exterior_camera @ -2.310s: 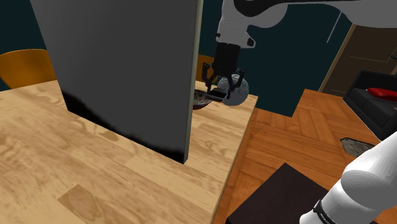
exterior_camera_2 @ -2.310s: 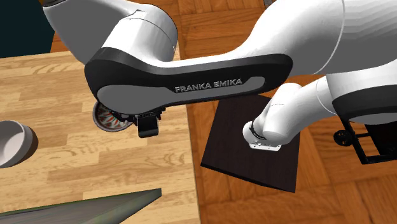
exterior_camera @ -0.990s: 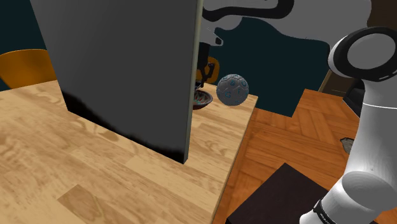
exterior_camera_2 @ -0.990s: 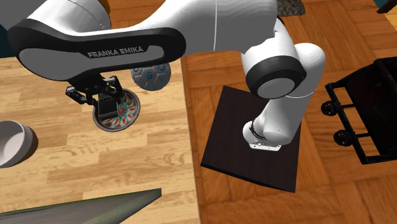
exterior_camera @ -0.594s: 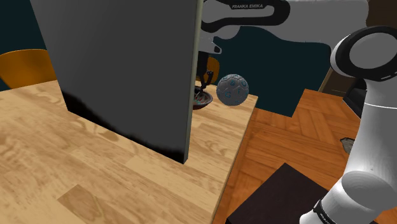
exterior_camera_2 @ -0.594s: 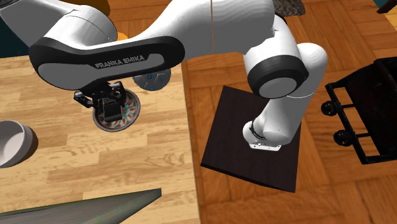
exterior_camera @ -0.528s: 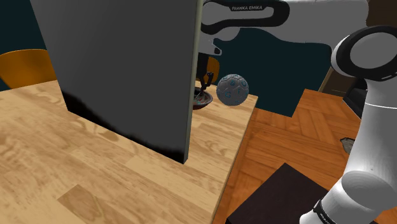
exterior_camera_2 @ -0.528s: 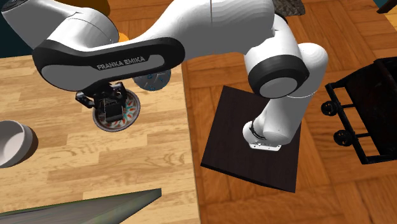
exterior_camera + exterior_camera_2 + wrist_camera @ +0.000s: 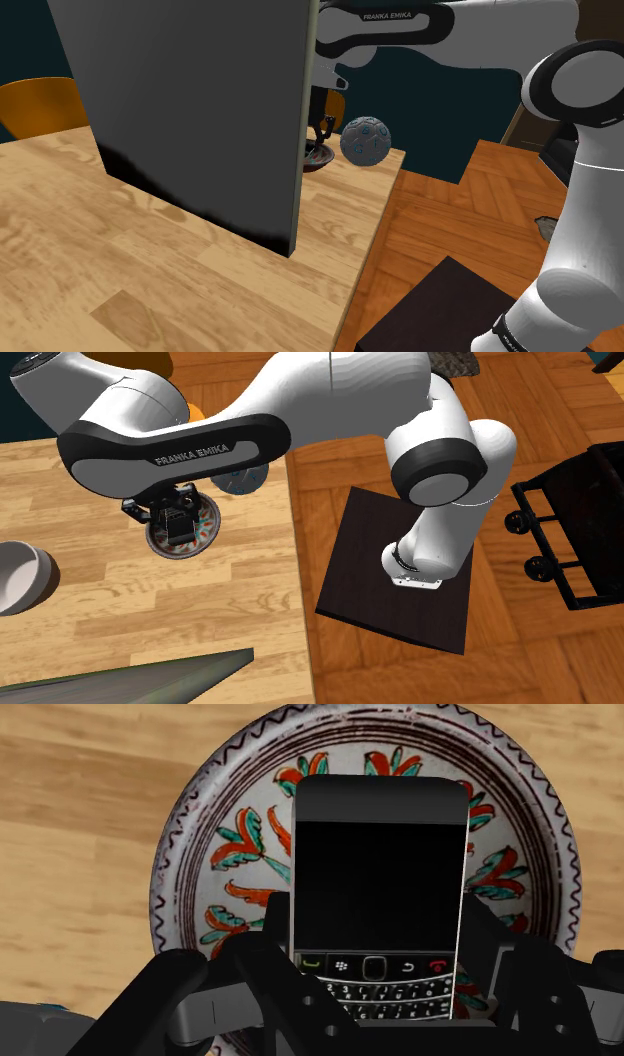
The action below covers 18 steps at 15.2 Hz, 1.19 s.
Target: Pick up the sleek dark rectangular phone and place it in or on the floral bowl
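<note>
Shoulder view: my black two-finger gripper (image 9: 323,128) hangs over the round floral-painted bowl (image 9: 318,159) at the light wooden table's (image 9: 150,250) far right corner. Second exterior view: the gripper hovers directly above the bowl. Wrist view: my fingers (image 9: 275,929) pinch the dark rectangular keypad phone (image 9: 380,874) above the bowl's middle. I judge the pickup done and only the release left.

This is a room in a home. A wooden table (image 9: 150,260) stands on a parquet floor (image 9: 440,215), with an orange chair (image 9: 35,105) at its far side. Teal walls (image 9: 440,110) rise behind it, and past its end are a dark sofa (image 9: 585,165) and a red cushion (image 9: 600,146).
</note>
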{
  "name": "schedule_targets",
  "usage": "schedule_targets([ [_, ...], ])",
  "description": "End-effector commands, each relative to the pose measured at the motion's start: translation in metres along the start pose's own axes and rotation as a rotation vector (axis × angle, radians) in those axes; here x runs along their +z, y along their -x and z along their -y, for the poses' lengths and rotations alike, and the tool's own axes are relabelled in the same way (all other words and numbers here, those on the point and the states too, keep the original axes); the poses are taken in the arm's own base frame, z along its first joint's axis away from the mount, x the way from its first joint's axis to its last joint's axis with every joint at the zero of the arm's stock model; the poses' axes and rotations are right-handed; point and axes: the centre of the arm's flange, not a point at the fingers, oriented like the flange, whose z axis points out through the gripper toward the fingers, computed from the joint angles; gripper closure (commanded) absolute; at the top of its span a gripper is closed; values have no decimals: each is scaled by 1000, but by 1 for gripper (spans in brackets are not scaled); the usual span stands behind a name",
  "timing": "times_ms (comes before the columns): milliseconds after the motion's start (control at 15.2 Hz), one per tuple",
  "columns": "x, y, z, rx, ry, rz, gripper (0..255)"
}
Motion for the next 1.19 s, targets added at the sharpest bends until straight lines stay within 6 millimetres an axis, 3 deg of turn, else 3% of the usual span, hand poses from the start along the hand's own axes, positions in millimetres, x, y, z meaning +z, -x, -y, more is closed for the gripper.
schedule_targets([
  [0, 0, 0, 0, 0, 0, 0, 0],
  [330, 0, 0, 0, 0, 0, 0, 0],
  [594, -50, 0, 0, 0, 0, 0, 0],
  [1122, -50, 0, 0, 0, 0, 0, 0],
])
